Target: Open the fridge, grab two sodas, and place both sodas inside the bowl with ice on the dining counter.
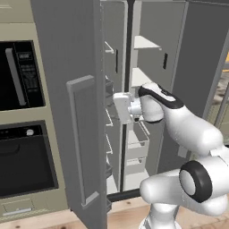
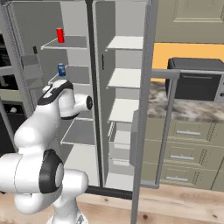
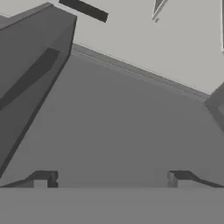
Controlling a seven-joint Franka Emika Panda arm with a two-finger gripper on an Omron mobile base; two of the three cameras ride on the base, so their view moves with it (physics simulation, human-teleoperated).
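Two dark fingers [image 3: 43, 178] wide apart before a grey fridge [image 3: 122, 127] interior surface.

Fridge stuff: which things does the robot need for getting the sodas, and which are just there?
Needed: fridge with both doors open; red soda; blue soda; open, empty gripper.

Just there: microwave; oven; toaster oven.

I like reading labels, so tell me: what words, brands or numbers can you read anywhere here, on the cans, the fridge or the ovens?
None can be read.
Red can: plain, no lettering.
Blue can: a pale patch, too small and blurred to read.
Microwave control panel: faint button marks, too blurred to read.
Fridge shelves and doors: no text.
Black oven on the counter: no text visible.
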